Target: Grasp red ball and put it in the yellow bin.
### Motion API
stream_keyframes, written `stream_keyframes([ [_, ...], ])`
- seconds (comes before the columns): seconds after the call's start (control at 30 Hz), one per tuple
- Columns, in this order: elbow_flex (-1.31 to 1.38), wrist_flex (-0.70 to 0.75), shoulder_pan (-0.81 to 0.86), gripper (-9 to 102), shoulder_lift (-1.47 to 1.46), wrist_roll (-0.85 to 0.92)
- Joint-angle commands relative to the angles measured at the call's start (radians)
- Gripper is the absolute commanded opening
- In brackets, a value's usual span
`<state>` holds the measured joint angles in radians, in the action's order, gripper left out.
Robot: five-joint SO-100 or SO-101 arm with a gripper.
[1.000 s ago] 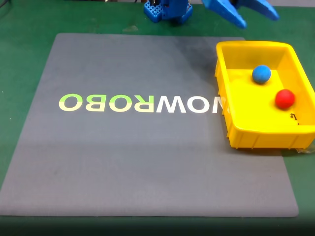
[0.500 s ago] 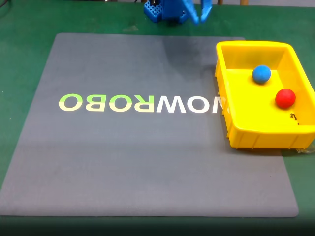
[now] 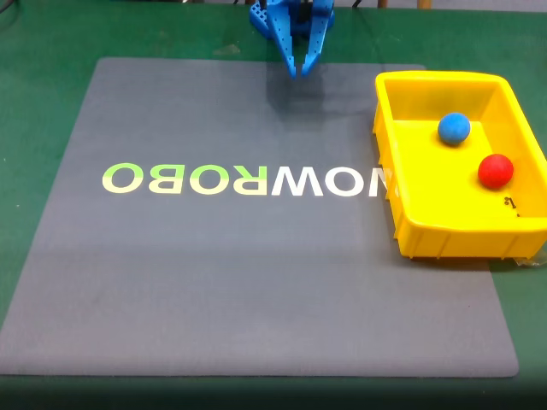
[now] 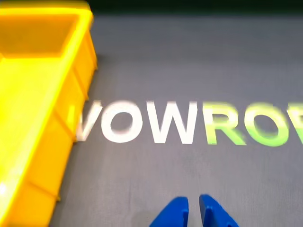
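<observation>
In the fixed view we start at the left, where the green counter (image 3: pixel 34 102) shows as a strip along the frame edge beside the large grey mat (image 3: pixel 214 282). Across the middle of the mat we read the mirrored lettering (image 3: pixel 244 179), yellow-green on its left half and white on its right half. Moving right along the top edge, we find the blue arm base (image 3: pixel 267 17), and just right of it the blue pincer (image 3: pixel 297 70) pointing down over the upper part of the mat, its two tips drawn together to a point with nothing between them. Further right, the yellow bin (image 3: pixel 402 213) sits on the right edge of the mat, covering the end of the lettering. Inside it we see the blue ball (image 3: pixel 454 128) toward the upper middle and the red ball (image 3: pixel 495 170) lower right of it, near the right wall; the two balls lie apart.

In the wrist view, which is blurred, we see the yellow bin (image 4: pixel 42 142) along the left side of the frame, then the white and green lettering (image 4: pixel 189 125) running across the grey mat (image 4: pixel 189 56) in the centre, and at the bottom centre the pincer (image 4: pixel 194 205), its blue tips nearly touching above the mat with only a thin slit between them.
</observation>
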<state>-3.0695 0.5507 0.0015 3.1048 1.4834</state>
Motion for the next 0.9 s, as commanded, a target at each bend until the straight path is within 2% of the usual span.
stream_keyframes([
  [0.0, -0.029, 0.048, 0.015, 0, 0.048, -0.028],
  [0.63, -0.032, 0.71, -0.051, 0, 0.195, -0.052],
  [0.87, -0.032, 0.746, -0.04, 0, 0.209, -0.049],
])
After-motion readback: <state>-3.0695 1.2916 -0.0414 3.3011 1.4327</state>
